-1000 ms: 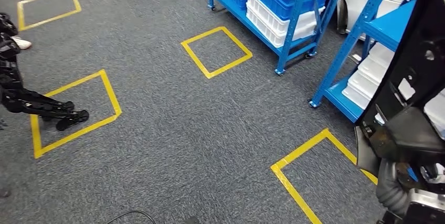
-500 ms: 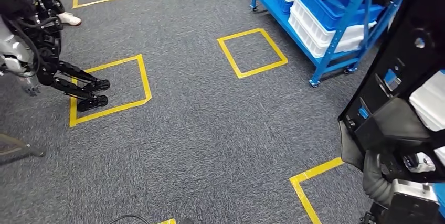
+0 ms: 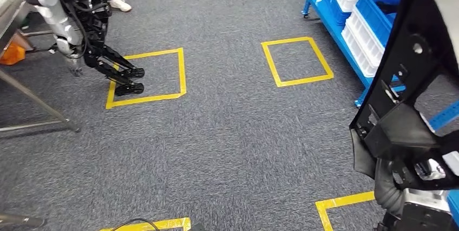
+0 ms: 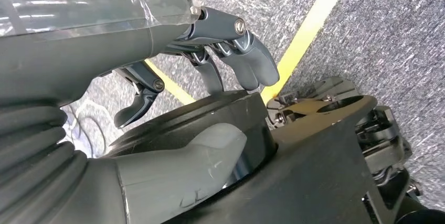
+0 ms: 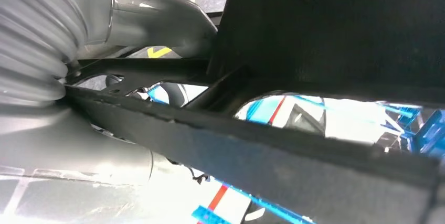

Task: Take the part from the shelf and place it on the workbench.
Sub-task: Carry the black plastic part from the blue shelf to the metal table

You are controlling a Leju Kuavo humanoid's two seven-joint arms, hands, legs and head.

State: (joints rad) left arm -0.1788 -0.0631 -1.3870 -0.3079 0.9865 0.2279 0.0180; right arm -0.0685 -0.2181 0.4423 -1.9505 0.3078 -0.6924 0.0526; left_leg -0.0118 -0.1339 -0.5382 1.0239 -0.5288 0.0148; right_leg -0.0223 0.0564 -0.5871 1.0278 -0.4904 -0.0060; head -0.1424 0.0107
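Shelf (image 3: 346, 20) right of floor squares (image 3: 296, 61)

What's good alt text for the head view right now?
The robot's right hand holds a large black part upright at the right edge, above grey carpet marked with yellow tape squares. Another robot stands at upper left; blue shelving stands at upper right.
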